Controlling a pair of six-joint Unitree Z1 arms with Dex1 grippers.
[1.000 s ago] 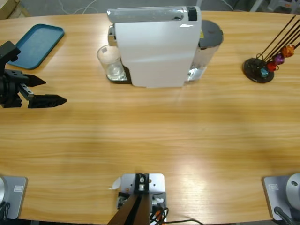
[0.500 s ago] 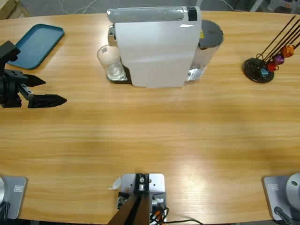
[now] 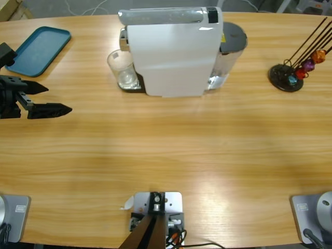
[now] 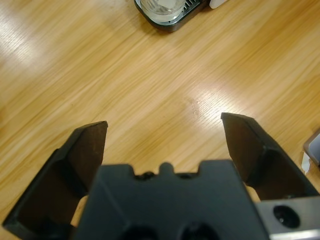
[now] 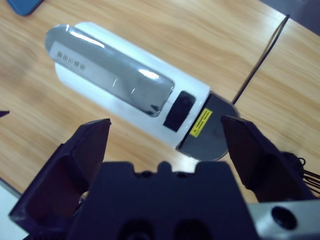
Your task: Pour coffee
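A clear glass tumbler (image 3: 123, 69) stands on the drip tray at the left side of the white coffee machine (image 3: 171, 52). No coffee shows in the glass. My left gripper (image 3: 58, 98) is at the table's left edge, well short of the glass, open and holding nothing. In the left wrist view the left gripper (image 4: 164, 121) points toward the tumbler (image 4: 161, 7) at the top edge. My right gripper (image 5: 165, 121) is open and hangs high above the coffee machine (image 5: 130, 95); the high view does not show it.
A teal tray (image 3: 40, 49) lies at the back left corner. A black capsule stand (image 3: 287, 78) with coloured capsules on thin rods sits at the right. Bare wooden table (image 3: 171, 150) fills the front.
My left gripper has shifted slightly toward the left edge. My right gripper has moved slightly down and sideways. Nothing else has moved.
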